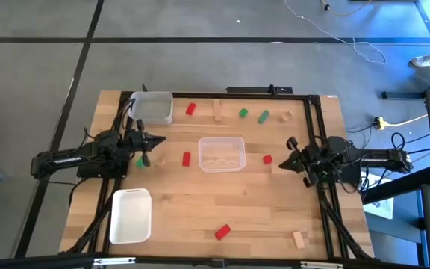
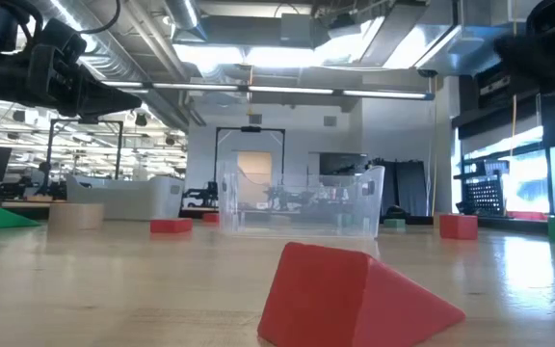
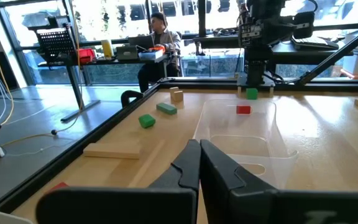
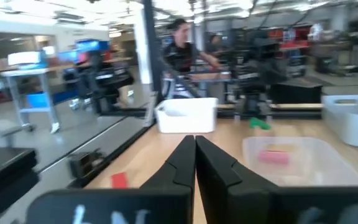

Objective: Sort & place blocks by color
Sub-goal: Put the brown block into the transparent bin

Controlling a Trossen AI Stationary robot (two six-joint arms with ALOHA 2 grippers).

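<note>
Both arms are at the counter [image 1: 200,202] edges, the left one waiting and the right one moving, left tool [image 1: 157,140] and right tool [image 1: 284,161] pressed together, gripping nothing, blocks [image 1: 223,232] lying scattered

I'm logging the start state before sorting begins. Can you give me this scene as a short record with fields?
trays: clear tray mid-table; two white trays on the left side
blocks: red, green and plain wood, scattered on the table, none in a tray
left end effector: shut, empty, at the left edge
right end effector: shut, empty, at the right edge
</note>
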